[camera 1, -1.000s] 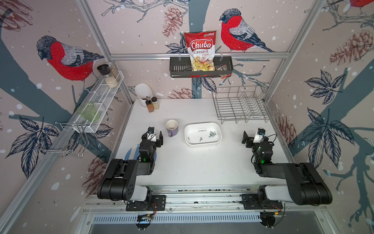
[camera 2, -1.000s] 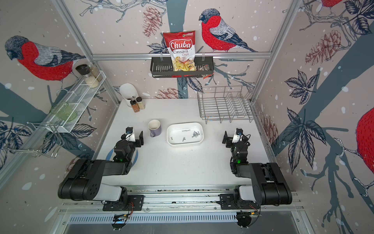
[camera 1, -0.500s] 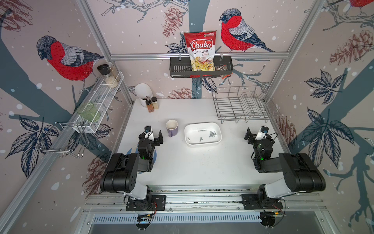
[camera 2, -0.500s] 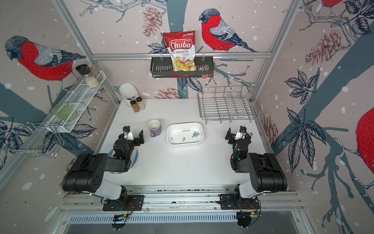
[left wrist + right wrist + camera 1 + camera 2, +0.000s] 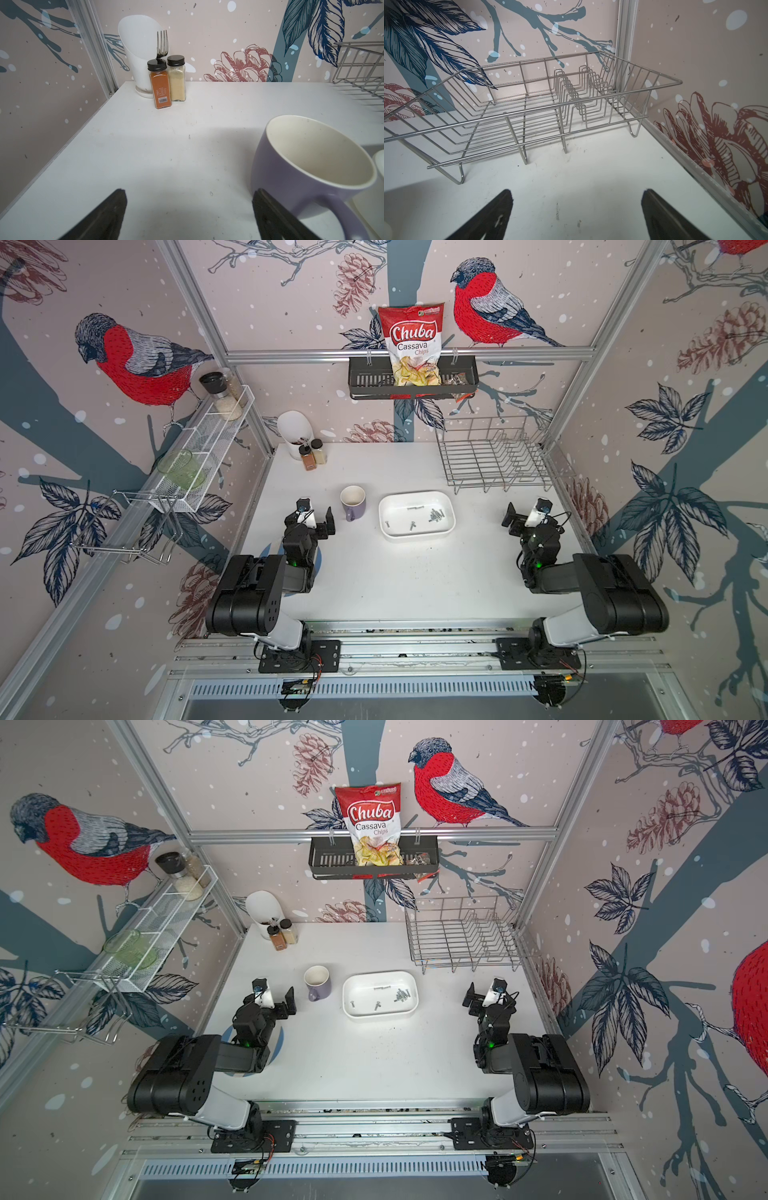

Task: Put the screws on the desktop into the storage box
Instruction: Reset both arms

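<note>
Left tool (image 5: pixel 189 191): jaws stood wide apart with nothing between them; the tool hung low over the tabletop (image 5: pixel 395 572), near the left edge.
Left tool, neighbour: the purple mug (image 5: pixel 276 176) stood upright just beside one finger; whether they touched could not be told.
Right tool (image 5: pixel 577 190): jaws stood wide apart with nothing between them; bare tabletop lay below the gap.
Right tool, position: in a top view the right tool (image 5: pixel 525 516) hung near the right edge, facing the dish rack (image 5: pixel 529 116) and well apart from the storage box (image 5: pixel 415 536).
Screws (image 5: pixel 435 515): all visible pieces lay inside the storage box; one tight cluster lay toward its right side, and several single pieces lay spread over the floor.
Storage box: it rested flat on the tabletop between the two arms, near the mug and apart from it, as both top views showed (image 5: pixel 380 1014).
Dish rack: it stood on its wire feet in the far right corner.
Utensil holder (image 5: pixel 135 45): it stood in the far left corner with a fork (image 5: pixel 162 41) upright inside.
Spice jars (image 5: pixel 160 89): two capped jars stood side by side, just in front of the utensil holder.
Wall basket (image 5: pixel 365 381): it hung on the rear rail and held the chip bag (image 5: pixel 413 344).
</note>
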Motion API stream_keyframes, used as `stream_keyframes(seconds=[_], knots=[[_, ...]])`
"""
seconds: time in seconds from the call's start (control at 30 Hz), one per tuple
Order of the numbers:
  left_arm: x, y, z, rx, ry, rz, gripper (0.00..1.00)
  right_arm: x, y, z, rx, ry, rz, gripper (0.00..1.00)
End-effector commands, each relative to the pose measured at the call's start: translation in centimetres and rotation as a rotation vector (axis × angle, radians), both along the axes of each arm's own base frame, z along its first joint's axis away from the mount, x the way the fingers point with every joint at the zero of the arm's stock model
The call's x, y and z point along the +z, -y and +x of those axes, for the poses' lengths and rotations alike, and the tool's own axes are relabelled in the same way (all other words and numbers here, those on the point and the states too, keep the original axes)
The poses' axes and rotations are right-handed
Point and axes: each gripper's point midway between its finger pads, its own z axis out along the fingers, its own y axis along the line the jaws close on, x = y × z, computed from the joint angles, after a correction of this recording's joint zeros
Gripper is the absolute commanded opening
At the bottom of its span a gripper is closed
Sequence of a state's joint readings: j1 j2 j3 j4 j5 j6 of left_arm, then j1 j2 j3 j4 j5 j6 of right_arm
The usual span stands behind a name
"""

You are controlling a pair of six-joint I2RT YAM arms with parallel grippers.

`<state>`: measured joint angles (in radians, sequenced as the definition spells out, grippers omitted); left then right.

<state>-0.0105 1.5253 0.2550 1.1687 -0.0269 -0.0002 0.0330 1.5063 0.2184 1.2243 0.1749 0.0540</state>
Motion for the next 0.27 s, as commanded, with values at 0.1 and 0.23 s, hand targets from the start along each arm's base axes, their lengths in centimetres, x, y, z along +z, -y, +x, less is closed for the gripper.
stream_keyframes(seconds=[0.1, 0.23], knots=[[0.81, -0.16, 0.12, 0.006, 0.031, -0.006, 0.97, 0.12, 0.04, 0.33, 0.007, 0.004, 0.015, 1.00], [0.78, -0.12, 0.10, 0.005, 0.030, -0.007, 0.98, 0.25, 0.03, 0.23, 0.008, 0.007, 0.015, 1.00]])
